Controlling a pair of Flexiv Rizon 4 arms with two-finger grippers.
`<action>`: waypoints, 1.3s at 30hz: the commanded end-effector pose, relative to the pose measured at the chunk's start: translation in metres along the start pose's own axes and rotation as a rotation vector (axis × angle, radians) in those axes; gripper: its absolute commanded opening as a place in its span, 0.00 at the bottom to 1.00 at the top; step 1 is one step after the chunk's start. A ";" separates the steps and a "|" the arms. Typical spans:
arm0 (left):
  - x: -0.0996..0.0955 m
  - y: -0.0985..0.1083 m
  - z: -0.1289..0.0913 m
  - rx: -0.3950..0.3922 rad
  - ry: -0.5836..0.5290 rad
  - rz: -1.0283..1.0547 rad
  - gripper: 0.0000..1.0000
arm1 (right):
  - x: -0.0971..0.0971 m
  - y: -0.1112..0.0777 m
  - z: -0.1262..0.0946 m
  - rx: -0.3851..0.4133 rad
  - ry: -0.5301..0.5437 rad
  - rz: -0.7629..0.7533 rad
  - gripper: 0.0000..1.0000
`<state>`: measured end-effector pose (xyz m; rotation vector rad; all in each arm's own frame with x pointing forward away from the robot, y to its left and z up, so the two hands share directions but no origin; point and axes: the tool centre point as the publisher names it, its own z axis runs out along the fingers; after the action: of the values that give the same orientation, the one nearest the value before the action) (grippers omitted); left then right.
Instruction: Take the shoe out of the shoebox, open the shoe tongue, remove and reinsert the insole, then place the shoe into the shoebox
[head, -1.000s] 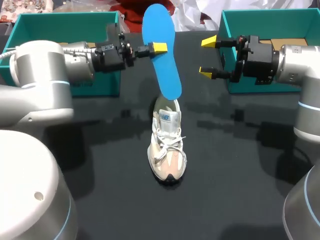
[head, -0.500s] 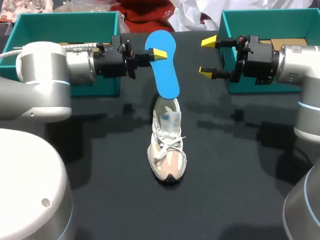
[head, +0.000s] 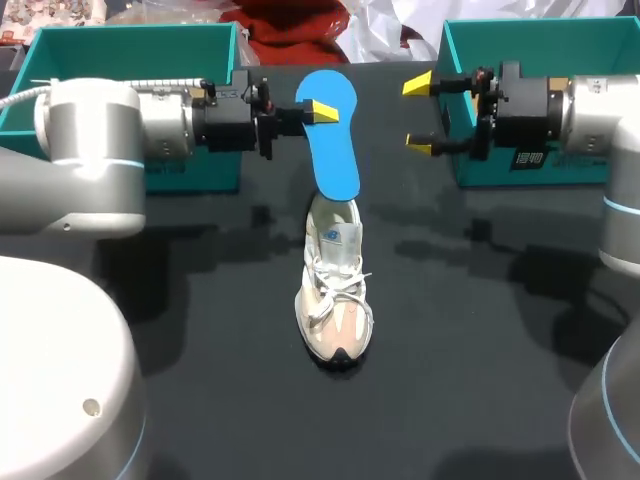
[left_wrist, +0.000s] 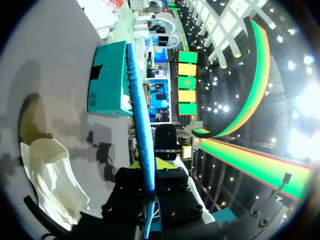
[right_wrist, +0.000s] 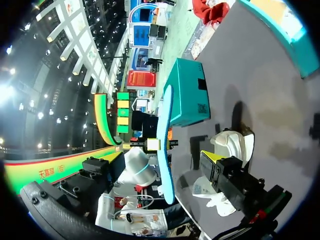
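- Two teal cardboard boxes, the left teal box (head: 130, 45) and the right teal box (head: 520, 40), stand at the far corners of your matte black table (head: 470, 330) in the head view
- One pale mesh shoe (head: 335, 300) with white laces stands upright between them, toe pointing to the near edge
- One flat blue insole (head: 335, 140) rises from the shoe's heel opening; your left gripper (head: 318, 107) is clamped on its upper part, and your right gripper (head: 419, 115) hangs before the right teal box, its yellow tips well apart
- Your left wrist view shows the insole (left_wrist: 141, 115) edge-on, a thin blue strip pinched between the fingers, with the shoe (left_wrist: 50, 180) beside it
- Your right wrist view shows two yellow fingertips (right_wrist: 212, 156), with the shoe (right_wrist: 232, 142) and insole (right_wrist: 164, 145) ahead
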<state>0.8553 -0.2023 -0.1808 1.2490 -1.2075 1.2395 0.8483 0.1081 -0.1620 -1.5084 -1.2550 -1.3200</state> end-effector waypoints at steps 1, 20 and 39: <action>-0.003 -0.002 0.001 -0.003 0.007 -0.007 0.00 | 0.015 -0.002 -0.007 0.005 -0.145 0.000 1.00; -0.003 -0.002 0.001 -0.003 0.007 -0.007 0.00 | 0.077 -0.013 0.022 -0.040 -0.898 -0.087 1.00; -0.003 -0.002 0.001 -0.003 0.007 -0.007 0.00 | 0.108 -0.032 0.069 -0.120 -1.411 -0.200 1.00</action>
<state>0.8579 -0.2033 -0.1840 1.2436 -1.1971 1.2368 0.8321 0.1908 -0.0710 -2.1062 -1.8903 -0.8670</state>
